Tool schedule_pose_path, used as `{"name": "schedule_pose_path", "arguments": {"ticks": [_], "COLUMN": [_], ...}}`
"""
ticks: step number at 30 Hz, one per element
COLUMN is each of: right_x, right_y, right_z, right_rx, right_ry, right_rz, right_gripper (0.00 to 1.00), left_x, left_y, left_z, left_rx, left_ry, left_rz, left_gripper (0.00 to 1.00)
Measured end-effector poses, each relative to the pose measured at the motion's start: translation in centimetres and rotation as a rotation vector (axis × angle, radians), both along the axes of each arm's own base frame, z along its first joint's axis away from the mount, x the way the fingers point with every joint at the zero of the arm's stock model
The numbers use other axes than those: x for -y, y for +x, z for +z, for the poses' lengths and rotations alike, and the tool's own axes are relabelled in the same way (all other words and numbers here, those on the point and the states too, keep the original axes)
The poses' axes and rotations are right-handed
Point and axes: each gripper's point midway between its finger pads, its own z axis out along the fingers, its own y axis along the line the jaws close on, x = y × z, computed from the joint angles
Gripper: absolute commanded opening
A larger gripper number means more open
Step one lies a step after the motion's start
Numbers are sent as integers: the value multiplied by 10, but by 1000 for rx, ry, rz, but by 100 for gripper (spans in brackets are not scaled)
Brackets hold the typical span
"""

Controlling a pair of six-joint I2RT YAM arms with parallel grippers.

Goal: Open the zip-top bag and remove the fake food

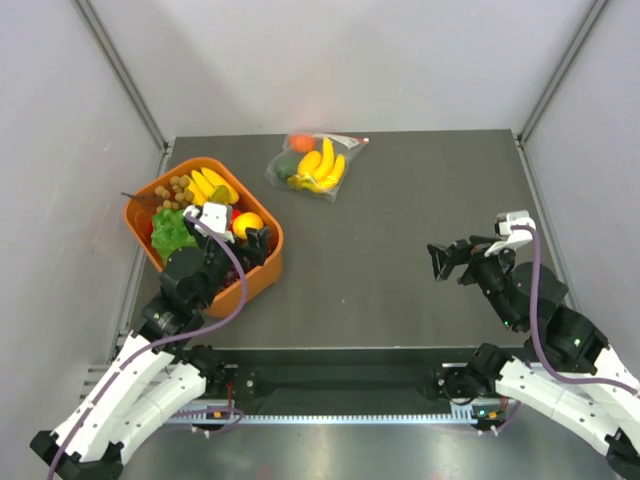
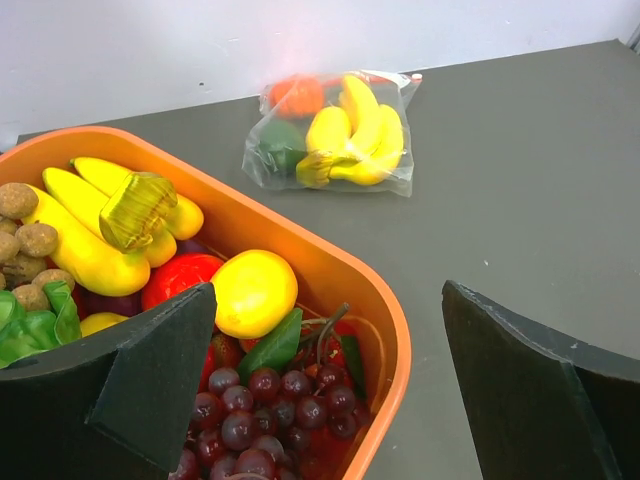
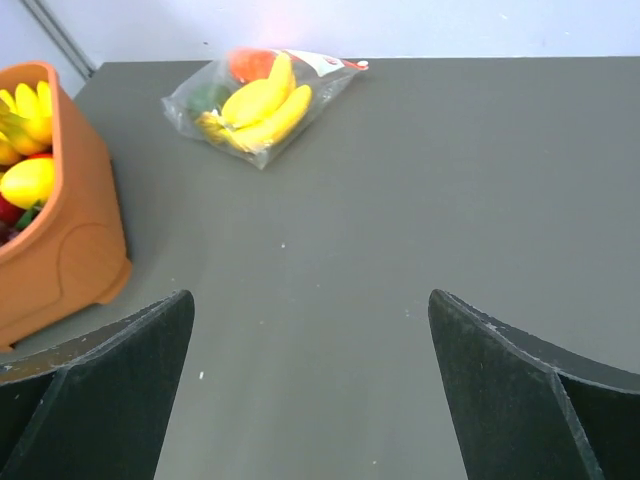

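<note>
The zip-top bag (image 1: 315, 165) lies at twelve o'clock on the table (image 1: 420, 200), seemingly zipped. All three views resolve the fake food (image 2: 352, 135) inside. The left gripper (image 2: 328, 300) is spread over the orange basket (image 1: 268, 268) at nine o'clock. The right gripper (image 3: 310, 300) is spread at four o'clock.

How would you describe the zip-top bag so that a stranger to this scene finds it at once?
On the dark table, look beyond the orange basket toward the far edge. The zip-top bag lies there alone: clear crinkly plastic holding a yellow banana bunch, whereas the basket's fruit lies loose.
</note>
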Motion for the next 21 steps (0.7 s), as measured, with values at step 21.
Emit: {"name": "schedule_pose_path", "arguments": {"ticks": [21], "right_x": [20], "right_y": [-6], "right_z": [-22], "right_rx": [-8], "right_ry": [-24], "right_rz": [-58], "right_gripper": [100], "left_x": [93], "left_y": [58], "left_z": [34], "left_rx": [-65], "left_ry": [86], "left_rz": [-122], "left_gripper": [99]}}
